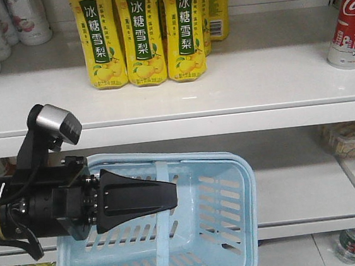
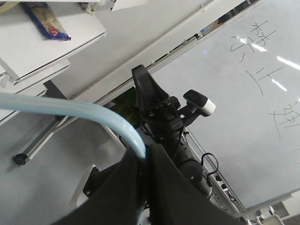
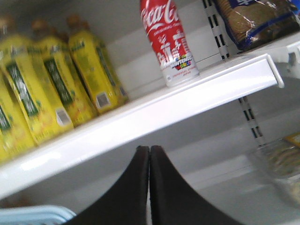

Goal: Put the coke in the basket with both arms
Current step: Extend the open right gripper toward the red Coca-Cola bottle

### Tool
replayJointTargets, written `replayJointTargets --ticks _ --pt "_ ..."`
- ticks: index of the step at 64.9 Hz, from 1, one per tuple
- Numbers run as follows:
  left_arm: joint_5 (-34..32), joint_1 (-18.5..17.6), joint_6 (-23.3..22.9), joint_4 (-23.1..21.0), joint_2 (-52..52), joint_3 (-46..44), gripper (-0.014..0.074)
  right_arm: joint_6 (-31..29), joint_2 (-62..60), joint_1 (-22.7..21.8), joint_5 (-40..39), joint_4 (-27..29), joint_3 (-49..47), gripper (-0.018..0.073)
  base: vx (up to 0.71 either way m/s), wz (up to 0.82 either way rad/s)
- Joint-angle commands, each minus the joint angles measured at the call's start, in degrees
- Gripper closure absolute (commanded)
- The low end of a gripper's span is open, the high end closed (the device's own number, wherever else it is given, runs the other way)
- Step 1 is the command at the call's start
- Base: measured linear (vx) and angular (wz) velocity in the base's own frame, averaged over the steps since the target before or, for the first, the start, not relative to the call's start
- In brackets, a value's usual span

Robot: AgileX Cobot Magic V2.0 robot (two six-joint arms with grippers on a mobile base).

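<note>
Toppling risk: right gripper, jaws pressed together and empty, could knock the upper-right coke can; left gripper seemingly clamps the basket handle, which might slip.

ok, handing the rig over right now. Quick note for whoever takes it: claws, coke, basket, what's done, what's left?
Left claw: shut on the handle of the basket.
Right claw: shut, empty, below the shelf edge, pointing up towards the coke.
Coke: upright on that shelf, to the right of the yellow bottles, not gripped.
Basket: below the shelf, no coke in it.
Done: basket gripped.
Left: open the right claw, grasp the coke, lower it into the basket.
</note>
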Motion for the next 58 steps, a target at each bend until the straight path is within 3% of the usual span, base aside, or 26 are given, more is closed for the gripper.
replayJointTargets --ticks 1,8,21,31,37,45,58 --pt "-11.4 -0.3 0.1 -4.9 -1.7 -1.3 0.0603 6.2 -0.6 -0.4 -5.9 4.1 -1.0 0.0568 0.00 0.00" --pt "-11.4 -0.3 0.1 -4.9 -1.7 -1.3 0.0603 6.0 -0.6 -0.4 -3.9 3.2 -6.6 0.0566 0.00 0.00" --pt "-11.4 -0.3 0.1 -4.9 -1.7 -1.3 0.0603 -1.1 4.2 -0.4 11.6 -6.2 -20.6 0.0515 0.00 0.00" --pt "-11.4 -0.3 0.1 -4.9 -1.7 -1.3 0.0603 -3.5 9.3 -0.4 14.2 -7.1 -26.8 0.0289 0.00 0.00" --pt "-11.4 -0.3 0.1 -4.9 -1.7 -1.3 0.0603 -4.3 11.1 -0.4 9.5 -7.1 -27.1 0.0067 0.00 0.00" --pt "-11.4 -0.3 0.1 -4.9 -1.7 -1.3 0.0603 -5.6 13.4 -0.4 1.6 -9.5 -27.1 -0.0121 0.00 0.00" --pt "-11.4 -0.3 0.1 -4.9 -1.7 -1.3 0.0603 -9.9 22.3 -0.4 2.4 -15.0 -31.8 -0.0144 0.00 0.00"
